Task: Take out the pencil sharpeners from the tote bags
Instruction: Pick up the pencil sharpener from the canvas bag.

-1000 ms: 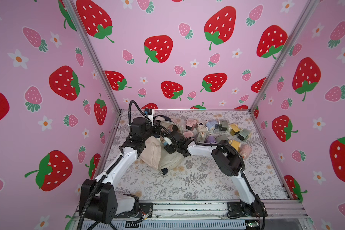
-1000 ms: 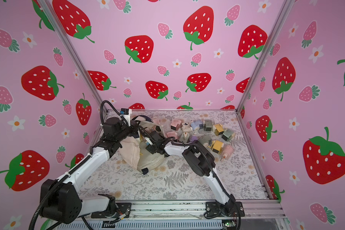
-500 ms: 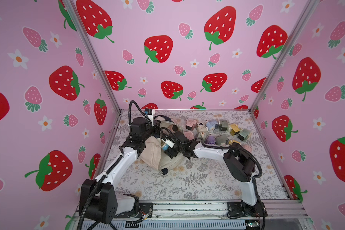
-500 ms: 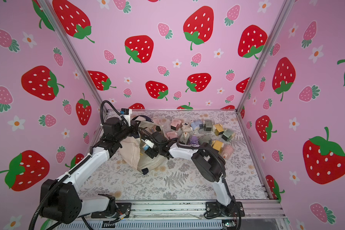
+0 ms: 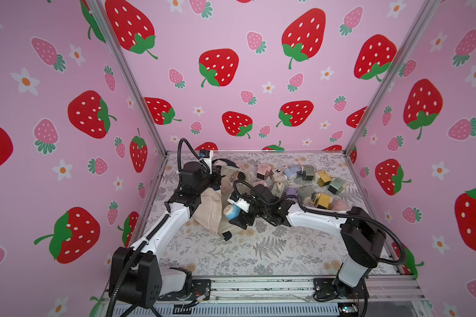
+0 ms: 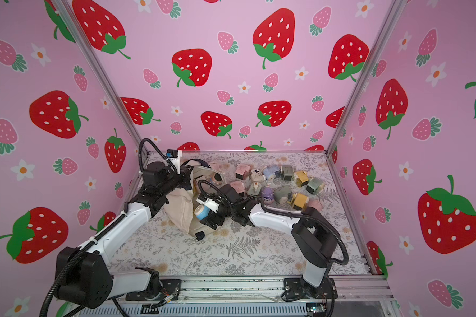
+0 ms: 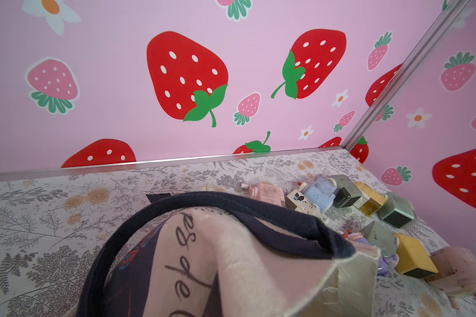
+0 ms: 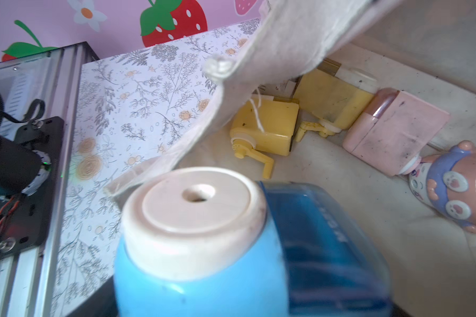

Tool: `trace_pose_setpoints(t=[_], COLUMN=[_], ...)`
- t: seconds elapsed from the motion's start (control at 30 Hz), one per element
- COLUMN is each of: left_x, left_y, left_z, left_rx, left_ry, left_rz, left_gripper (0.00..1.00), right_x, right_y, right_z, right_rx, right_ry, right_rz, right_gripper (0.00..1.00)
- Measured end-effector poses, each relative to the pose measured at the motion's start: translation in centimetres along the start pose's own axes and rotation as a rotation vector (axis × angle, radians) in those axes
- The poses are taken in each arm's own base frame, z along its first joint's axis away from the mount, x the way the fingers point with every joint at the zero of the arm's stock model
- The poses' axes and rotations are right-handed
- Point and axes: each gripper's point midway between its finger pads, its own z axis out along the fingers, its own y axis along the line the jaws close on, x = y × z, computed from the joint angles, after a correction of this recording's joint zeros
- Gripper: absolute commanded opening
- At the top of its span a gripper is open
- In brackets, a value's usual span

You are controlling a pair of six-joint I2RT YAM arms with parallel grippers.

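The cream tote bag [image 5: 208, 208] [image 6: 180, 208] lies at the left of the table with its mouth turned to the right. My left gripper [image 5: 217, 178] is shut on the bag's upper rim by the navy handle [image 7: 231, 208] and holds it raised. Cloth hides its fingers in the left wrist view. My right gripper [image 5: 238, 214] [image 6: 209, 214] is shut on a blue pencil sharpener [image 5: 229, 212] [image 6: 201, 212] [image 8: 204, 247] with a cream cap, at the bag's mouth. Inside the bag lie two yellow sharpeners [image 8: 270, 129], a pink one [image 8: 396, 131] and a cartoon one [image 8: 451, 189].
Several sharpeners [image 5: 300, 181] [image 6: 280, 181] lie in a heap on the floral table at the back right, just behind my right forearm. Strawberry-print walls close in three sides. A metal rail [image 5: 259, 285] runs along the front edge.
My right gripper has drawn back toward the front with the blue sharpener, which now shows at the bag's mouth; its elbow swung right. The left arm has stayed still.
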Motion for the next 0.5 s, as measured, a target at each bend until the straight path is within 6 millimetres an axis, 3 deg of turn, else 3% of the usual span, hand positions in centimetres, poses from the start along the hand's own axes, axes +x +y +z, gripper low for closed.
trace_pose_setpoints(t=[0.17, 0.3, 0.5], left_x=[-0.7, -1.1, -0.9], left_y=[2.0, 4.4, 6.5], left_z=[-0.7, -2.6, -5.0], left_rx=[-0.102, -0.186, -0.275], left_ry=[-0.035, -0.098, -0.172], left_rz=[-0.012, -0.059, -0.113], left_gripper=[0.0, 0.0, 0.0], right_x=[-0.7, -0.8, 0.9], right_y=[0.5, 0.2, -1.5], right_z=[-3.0, -5.3, -7.2], right_rx=[0.035, 0.103, 0.245], right_ry=[-0.045, -0.08, -0.065], right_rz=[-0.02, -0.032, -0.02], right_gripper=[0.77, 0.77, 0.76])
